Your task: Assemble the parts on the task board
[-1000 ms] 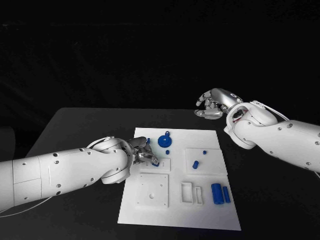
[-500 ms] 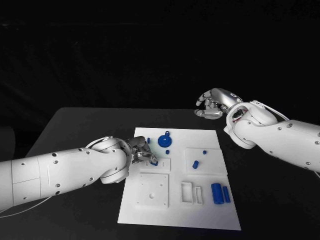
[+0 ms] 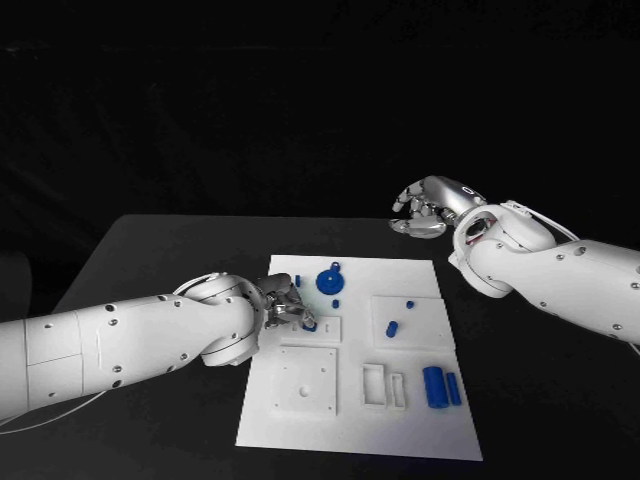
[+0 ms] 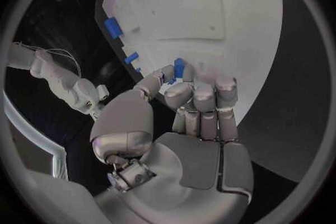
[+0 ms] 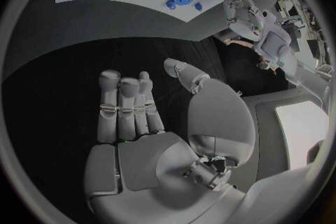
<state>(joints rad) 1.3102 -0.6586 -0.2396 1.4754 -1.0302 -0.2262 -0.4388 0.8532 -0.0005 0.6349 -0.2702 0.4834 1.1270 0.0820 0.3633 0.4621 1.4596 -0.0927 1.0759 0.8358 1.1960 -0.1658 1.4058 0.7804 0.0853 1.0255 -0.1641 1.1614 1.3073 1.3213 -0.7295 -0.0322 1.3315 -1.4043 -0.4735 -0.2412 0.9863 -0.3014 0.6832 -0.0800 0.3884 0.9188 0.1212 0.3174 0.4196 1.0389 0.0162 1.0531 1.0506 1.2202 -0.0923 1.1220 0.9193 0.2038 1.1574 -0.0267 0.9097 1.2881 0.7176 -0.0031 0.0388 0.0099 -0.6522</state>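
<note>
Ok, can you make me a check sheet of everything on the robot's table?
Surface: black table, bare around the board.
Job's things: white task board; blue gear at its far end; blue peg mid-board; two blue cylinders side by side on its right.
Clutter: nothing seen.
Hands: left hand pinches a small blue part over the board; right hand off the board, holding nothing, fingers curled in.
Cables: thin cable along the right arm.
Surroundings: dark backdrop.

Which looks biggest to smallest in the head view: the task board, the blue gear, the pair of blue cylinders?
1. task board
2. pair of blue cylinders
3. blue gear
</note>
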